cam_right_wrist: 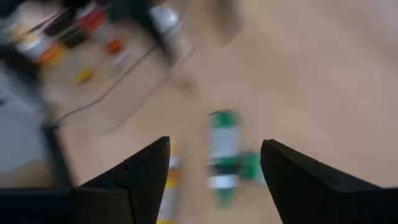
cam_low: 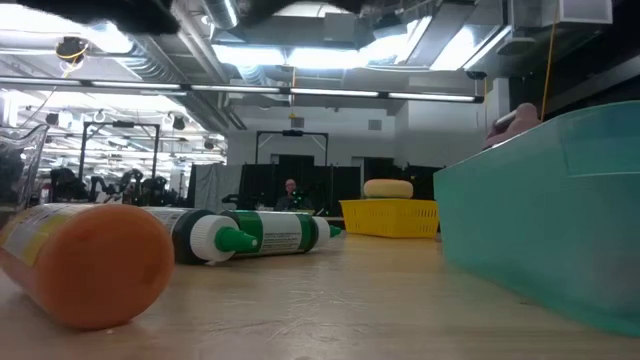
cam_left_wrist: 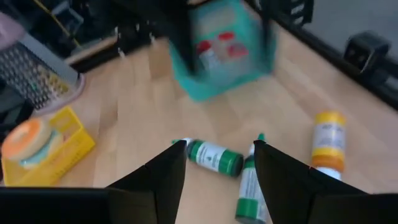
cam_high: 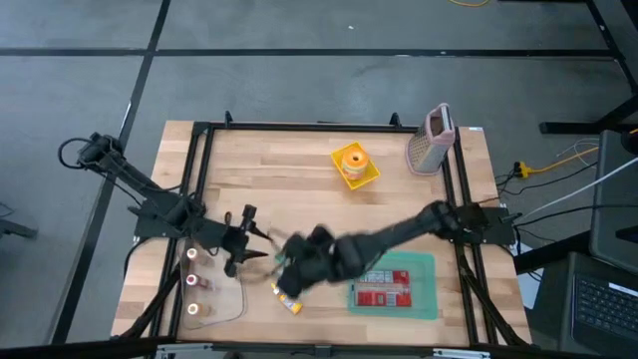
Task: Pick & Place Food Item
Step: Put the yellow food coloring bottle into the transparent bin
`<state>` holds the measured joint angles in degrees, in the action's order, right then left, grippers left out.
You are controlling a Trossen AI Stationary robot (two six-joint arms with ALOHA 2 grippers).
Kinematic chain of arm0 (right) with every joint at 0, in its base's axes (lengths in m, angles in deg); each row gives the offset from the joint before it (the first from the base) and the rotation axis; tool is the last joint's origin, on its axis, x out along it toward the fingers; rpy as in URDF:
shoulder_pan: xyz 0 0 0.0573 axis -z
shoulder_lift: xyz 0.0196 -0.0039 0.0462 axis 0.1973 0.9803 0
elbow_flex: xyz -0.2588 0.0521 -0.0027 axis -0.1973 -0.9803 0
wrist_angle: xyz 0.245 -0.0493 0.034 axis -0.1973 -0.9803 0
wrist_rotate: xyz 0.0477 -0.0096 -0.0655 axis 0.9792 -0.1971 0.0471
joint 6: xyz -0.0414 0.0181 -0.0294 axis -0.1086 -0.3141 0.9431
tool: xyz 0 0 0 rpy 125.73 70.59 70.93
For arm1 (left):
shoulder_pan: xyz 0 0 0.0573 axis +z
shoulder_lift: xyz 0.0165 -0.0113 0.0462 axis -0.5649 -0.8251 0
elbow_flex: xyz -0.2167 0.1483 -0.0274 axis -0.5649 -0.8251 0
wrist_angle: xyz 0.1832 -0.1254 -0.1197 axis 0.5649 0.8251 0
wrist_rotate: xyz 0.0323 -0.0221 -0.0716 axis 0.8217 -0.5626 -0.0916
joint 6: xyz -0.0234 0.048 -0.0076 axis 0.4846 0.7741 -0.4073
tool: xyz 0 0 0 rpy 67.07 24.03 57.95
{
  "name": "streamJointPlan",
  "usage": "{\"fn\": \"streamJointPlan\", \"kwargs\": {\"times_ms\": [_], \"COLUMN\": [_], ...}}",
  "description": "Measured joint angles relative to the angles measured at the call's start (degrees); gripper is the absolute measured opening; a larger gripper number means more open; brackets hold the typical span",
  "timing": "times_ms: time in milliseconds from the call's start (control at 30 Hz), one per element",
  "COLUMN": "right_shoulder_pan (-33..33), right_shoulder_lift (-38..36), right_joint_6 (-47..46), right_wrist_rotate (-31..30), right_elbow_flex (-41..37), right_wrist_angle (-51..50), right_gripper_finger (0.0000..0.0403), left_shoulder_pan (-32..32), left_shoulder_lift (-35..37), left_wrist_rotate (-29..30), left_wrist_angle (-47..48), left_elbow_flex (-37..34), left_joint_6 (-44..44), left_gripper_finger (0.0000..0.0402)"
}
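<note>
From the high view, both arms crowd the same patch of table near the front edge. The right gripper (cam_high: 291, 271) hangs right over the little pile of bottles, with the yellow-labelled bottle (cam_high: 287, 299) poking out just past its tip. The left gripper (cam_high: 261, 244) sits close beside it. In front of the right arm lies the teal bin (cam_high: 421, 299), probably where the food goes.

The low view is pretty much all product: an orange-capped bottle (cam_low: 88, 262) lying on its side up close, a green-and-white bottle (cam_low: 255, 235) behind it, and the teal bin's wall on the other side.

In the left wrist view the fingers (cam_left_wrist: 155, 180) stand well apart with nothing between them. Just ahead of the tips lie two green-and-white bottles at an angle to each other, one (cam_left_wrist: 214, 157) straight ahead and another (cam_left_wrist: 249, 193) angled right beside the far finger.

The right wrist view shows its fingers (cam_right_wrist: 146, 174) spread wide too, empty, with a green-and-white bottle (cam_right_wrist: 224, 155) lying lengthwise dead centre between them.

These look like small rigid plastic bottles: light, smooth and round, so likely to roll or squirt out of a sloppy pinch. Best bet is grabbing across the labelled body, mid-length, not the tapered cap.
</note>
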<state>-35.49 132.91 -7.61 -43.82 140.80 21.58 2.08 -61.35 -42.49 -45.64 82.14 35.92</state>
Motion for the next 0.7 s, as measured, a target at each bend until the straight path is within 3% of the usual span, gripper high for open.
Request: {"fn": "streamJointPlan", "kwargs": {"times_ms": [167, 400, 567, 700], "right_shoulder_pan": [-3.2, -5.0, -5.6, -6.5], "right_shoulder_lift": [4.4, 8.7, 11.2, 12.1], "right_joint_6": [-6.3, -8.3, -9.1, -9.6], "right_wrist_rotate": [0.2, 0.7, 3.9, 5.1], "right_elbow_flex": [0.0, 0.0, 0.0, 0.0], "right_wrist_angle": [1.3, 4.3, 6.4, 8.0], "right_gripper_finger": [0.0247, 0.0247, 0.0247, 0.0247], "left_shoulder_pan": [-7.1, -20.9, -28.9, -32.3], "left_shoulder_lift": [6.1, 15.9, 18.0, 17.8], "left_wrist_rotate": [5.1, 20.8, 30.1, 33.2], "left_wrist_angle": [0.5, 3.1, 3.0, 3.0], "left_elbow_flex": [0.0, 0.0, 0.0, 0.0], "left_joint_6": [-2.1, -5.8, -6.0, -6.1], "left_gripper_finger": [0.0184, 0.0184, 0.0184, 0.0184]}}
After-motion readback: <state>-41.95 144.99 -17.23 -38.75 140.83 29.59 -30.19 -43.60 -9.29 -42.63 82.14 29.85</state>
